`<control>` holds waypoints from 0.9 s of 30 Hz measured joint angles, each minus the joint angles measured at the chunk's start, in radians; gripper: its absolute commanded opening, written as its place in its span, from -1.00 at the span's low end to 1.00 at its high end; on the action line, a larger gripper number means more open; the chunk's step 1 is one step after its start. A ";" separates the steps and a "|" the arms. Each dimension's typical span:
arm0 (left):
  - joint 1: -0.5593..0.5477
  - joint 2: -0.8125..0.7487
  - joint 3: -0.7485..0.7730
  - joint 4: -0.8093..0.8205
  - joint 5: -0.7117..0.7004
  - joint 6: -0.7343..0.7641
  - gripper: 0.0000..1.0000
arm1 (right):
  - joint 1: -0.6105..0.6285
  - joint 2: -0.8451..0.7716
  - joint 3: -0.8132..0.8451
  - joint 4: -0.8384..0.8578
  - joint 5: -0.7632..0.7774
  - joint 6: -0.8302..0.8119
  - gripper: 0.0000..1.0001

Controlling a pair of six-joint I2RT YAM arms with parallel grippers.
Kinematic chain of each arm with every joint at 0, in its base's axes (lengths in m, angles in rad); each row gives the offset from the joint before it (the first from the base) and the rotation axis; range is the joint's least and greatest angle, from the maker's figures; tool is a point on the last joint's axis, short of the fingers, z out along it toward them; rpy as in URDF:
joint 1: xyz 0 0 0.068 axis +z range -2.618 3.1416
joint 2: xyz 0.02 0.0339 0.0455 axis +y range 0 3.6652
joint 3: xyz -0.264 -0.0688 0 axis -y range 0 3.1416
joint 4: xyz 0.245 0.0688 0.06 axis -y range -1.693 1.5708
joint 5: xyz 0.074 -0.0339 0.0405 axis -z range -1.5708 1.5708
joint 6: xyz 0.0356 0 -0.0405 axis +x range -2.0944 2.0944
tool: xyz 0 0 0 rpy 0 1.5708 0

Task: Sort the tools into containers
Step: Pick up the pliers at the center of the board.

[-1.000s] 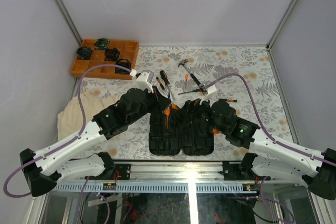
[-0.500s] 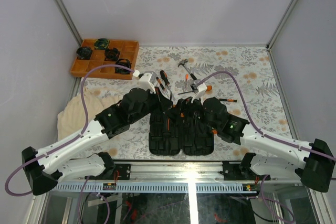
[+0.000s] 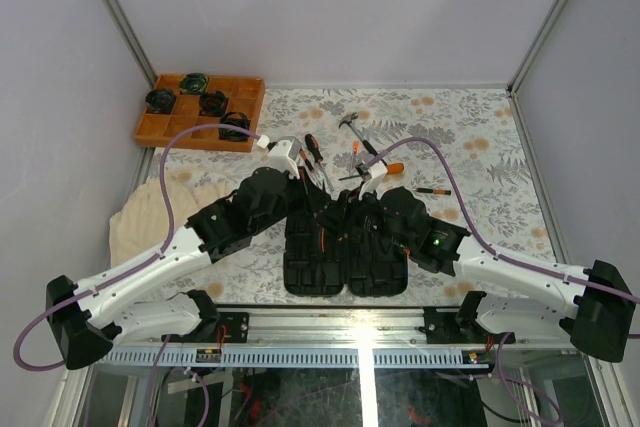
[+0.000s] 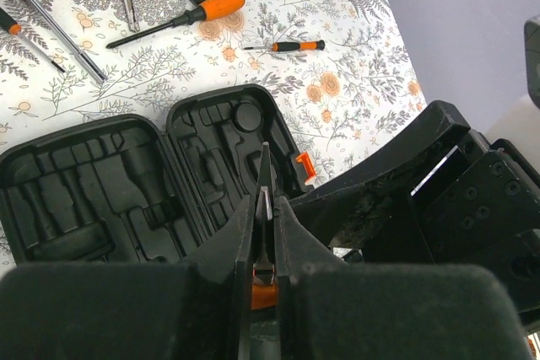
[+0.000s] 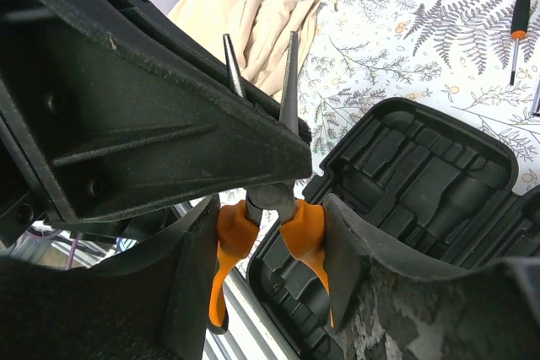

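Over the open case [image 4: 84, 183], the left gripper [image 4: 267, 208] pinches the pliers [image 5: 272, 198] while the right gripper [image 5: 270, 229] brackets their handles, grip unconfirmed, likely for a regrasp.

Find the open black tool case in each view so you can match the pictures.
Top external: tool case near bottom centre.
Left wrist: tool case fills the middle left, lying open.
Right wrist: tool case at lower right.
Shared landmark: floral tablecloth.
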 measured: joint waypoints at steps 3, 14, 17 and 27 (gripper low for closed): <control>0.000 0.002 0.000 0.004 0.000 -0.002 -1.00 | 0.000 0.000 0.000 0.000 0.001 0.006 -0.42; 0.002 0.003 0.000 0.012 0.001 -0.006 -0.62 | 0.000 0.000 0.000 -0.003 0.010 0.061 -1.00; 0.002 0.002 0.000 0.023 0.005 -0.007 -0.47 | -0.006 0.000 -0.002 -0.010 0.035 0.084 -1.00; 0.002 0.000 0.000 0.040 0.006 -0.011 0.27 | -0.008 -0.001 -0.018 -0.019 0.073 0.132 -1.00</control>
